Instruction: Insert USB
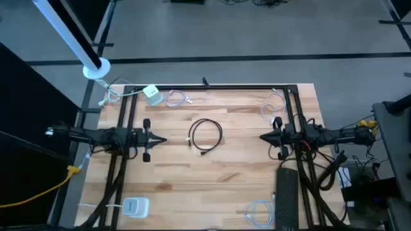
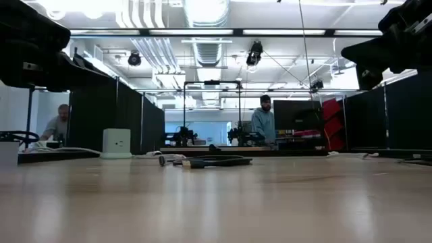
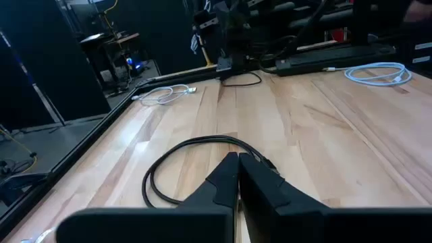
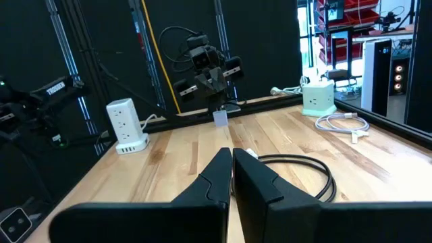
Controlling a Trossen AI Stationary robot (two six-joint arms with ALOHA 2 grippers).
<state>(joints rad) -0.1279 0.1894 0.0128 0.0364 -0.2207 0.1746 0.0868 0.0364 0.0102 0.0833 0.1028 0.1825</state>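
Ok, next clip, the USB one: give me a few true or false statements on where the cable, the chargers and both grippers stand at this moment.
1. The black cable lies coiled on the table between the two arms. True.
2. The left gripper is shut on the black cable. False: it is shut on nothing, short of the coil.
3. The right gripper is open. False: its fingers are shut, and it holds nothing.
4. A white charger block sits near the table's far edge, on the left arm's side. True.
5. The black power strip lies on the left arm's side. False: it lies under the right arm.
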